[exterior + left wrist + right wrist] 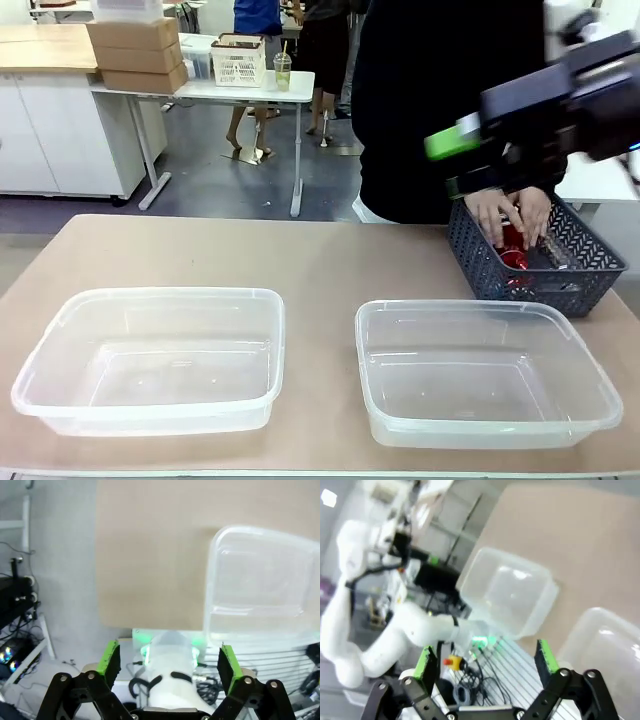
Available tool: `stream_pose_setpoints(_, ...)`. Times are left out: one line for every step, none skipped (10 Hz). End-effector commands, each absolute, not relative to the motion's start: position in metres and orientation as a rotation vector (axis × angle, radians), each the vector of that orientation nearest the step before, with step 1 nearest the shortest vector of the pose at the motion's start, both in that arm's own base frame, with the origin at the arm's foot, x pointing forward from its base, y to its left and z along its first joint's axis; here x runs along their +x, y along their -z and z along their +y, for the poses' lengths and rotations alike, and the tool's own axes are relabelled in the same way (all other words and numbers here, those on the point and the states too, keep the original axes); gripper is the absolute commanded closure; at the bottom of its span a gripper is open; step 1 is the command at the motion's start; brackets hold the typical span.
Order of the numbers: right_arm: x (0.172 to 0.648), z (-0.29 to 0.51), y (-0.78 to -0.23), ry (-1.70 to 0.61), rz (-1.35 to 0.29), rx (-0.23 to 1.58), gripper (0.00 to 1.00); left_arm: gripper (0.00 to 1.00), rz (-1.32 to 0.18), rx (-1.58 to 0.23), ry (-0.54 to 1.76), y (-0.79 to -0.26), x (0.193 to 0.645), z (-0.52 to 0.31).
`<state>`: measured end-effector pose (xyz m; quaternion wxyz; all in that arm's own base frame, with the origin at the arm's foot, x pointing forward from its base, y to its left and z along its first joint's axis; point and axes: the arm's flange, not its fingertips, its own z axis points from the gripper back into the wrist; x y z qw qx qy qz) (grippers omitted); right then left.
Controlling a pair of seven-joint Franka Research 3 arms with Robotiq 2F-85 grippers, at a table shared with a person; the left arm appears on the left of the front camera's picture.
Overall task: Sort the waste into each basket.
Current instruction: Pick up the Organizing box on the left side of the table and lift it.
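Clear left tub (140, 418) and right tub (480, 432), long axes both left-to-right

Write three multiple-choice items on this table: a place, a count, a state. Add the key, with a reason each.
1. Where does the dark lattice basket stand?
A. Between the tubs.
B. At the near left corner.
C. At the far right, behind the right clear tub.
2. How many clear tubs are on the table?
A. One.
B. Two.
C. Three.
3. What do the clear tubs hold?
A. Nothing.
B. Cans.
C. Bottles.
Key: 1 C, it stands there with the person's hands in it; 2 B, the left clear tub and the right one; 3 A, both bottoms show bare.
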<state>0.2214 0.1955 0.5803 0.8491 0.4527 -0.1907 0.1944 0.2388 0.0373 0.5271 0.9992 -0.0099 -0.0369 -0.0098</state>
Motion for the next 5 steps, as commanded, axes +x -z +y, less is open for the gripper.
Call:
stream_pose_setpoints(0.241, 0.143, -0.588, -0.330, -0.427, 0.965, 0.00, 0.00, -0.087, -0.056, 0.005, -0.519, 0.256, 0.030)
stream_pose_setpoints(0.241, 0.143, -0.588, -0.330, -0.427, 0.965, 0.00, 0.00, -0.087, -0.056, 0.005, -0.519, 0.256, 0.030)
stream_pose_setpoints(0.241, 0.143, -0.588, -0.330, -0.427, 0.965, 0.00, 0.00, -0.087, -0.056, 0.005, -0.519, 0.256, 0.030)
stream_pose_setpoints(0.227, 0.183, -0.582, -0.382, -0.415, 0.951, 0.00, 0.00, -0.087, -0.056, 0.005, -0.519, 0.256, 0.030)
stream_pose_setpoints(0.231, 0.217, -0.587, -0.130, -0.276, 0.742, 0.00, 0.00, -0.080, -0.035, 0.028, -0.523, 0.247, 0.031)
